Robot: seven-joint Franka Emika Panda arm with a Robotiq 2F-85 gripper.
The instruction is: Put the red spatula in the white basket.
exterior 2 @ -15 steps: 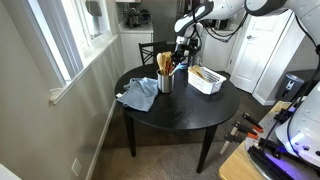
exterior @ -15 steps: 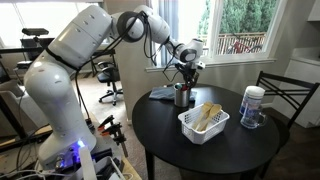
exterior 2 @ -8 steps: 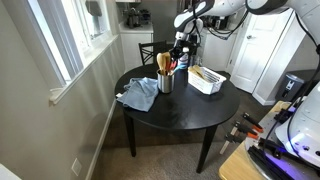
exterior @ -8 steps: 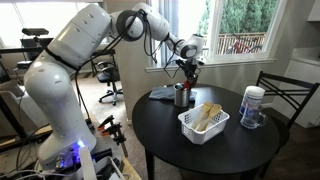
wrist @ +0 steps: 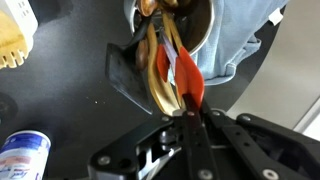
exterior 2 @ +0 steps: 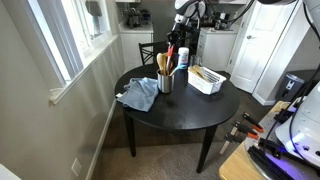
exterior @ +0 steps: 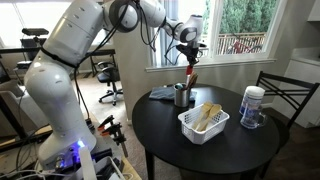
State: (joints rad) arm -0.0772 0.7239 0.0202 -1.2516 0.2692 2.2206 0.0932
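The silver round cup [exterior: 181, 97] stands on the black round bench [exterior: 190, 155] and holds a bundle of pale wooden utensils [wrist: 160, 60], their handles fanning up out of its mouth. A crumpled blue cloth [exterior 2: 138, 94] lies just beside the cup, touching its base in the wrist view. The white basket [exterior: 203, 124] sits near the cup, towards the middle of the bench. It carries a couple of pale wooden pieces laid flat and nothing red. A white canister [exterior: 252, 106] with a blue label stands well apart from the cup, beyond the basket. Its contents cannot be made out.

The claw [wrist: 190, 118] is clenched on the spatula [wrist: 188, 82], gripping it by the red head. In both exterior views the spatula [exterior: 192, 76] hangs head up from the claw, nearly upright, directly over the cup and apart from the basket. Its head is small, flat and bright red, tapering towards the handle. In the wrist view the head overlaps the wooden utensils. Whether its tip is above the cup's rim cannot be told.
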